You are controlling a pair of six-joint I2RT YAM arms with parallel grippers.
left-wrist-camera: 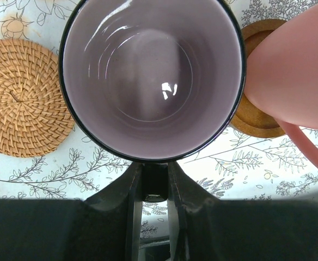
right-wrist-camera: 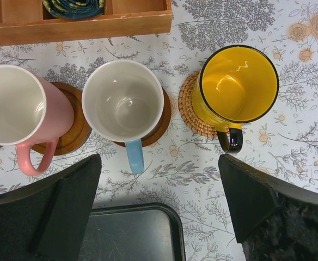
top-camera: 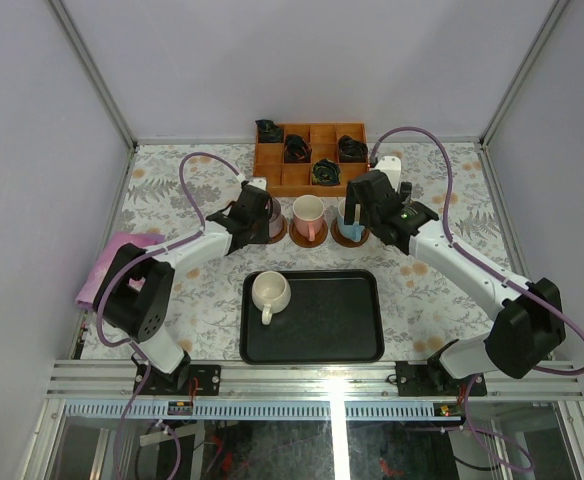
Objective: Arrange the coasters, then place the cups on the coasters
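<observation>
My left gripper (left-wrist-camera: 155,175) is shut on the dark handle of the mauve cup (left-wrist-camera: 151,76), which fills the left wrist view and hides what lies under it. An empty woven coaster (left-wrist-camera: 23,98) lies to its left. To its right the pink cup (right-wrist-camera: 12,106) stands on a brown coaster (right-wrist-camera: 72,130). The light blue cup (right-wrist-camera: 123,100) sits on another brown coaster (right-wrist-camera: 163,117), and the yellow cup (right-wrist-camera: 238,81) on a woven coaster (right-wrist-camera: 194,117). My right gripper (right-wrist-camera: 159,206) hangs open just in front of them, holding nothing. The cream-white cup (top-camera: 270,292) stands on the tray.
A black tray (top-camera: 322,320) lies between the arm bases, its far right corner under my right gripper. The orange celled box (top-camera: 309,158) with dark objects stands behind the row of cups. A pink cloth (top-camera: 112,265) lies at the left table edge.
</observation>
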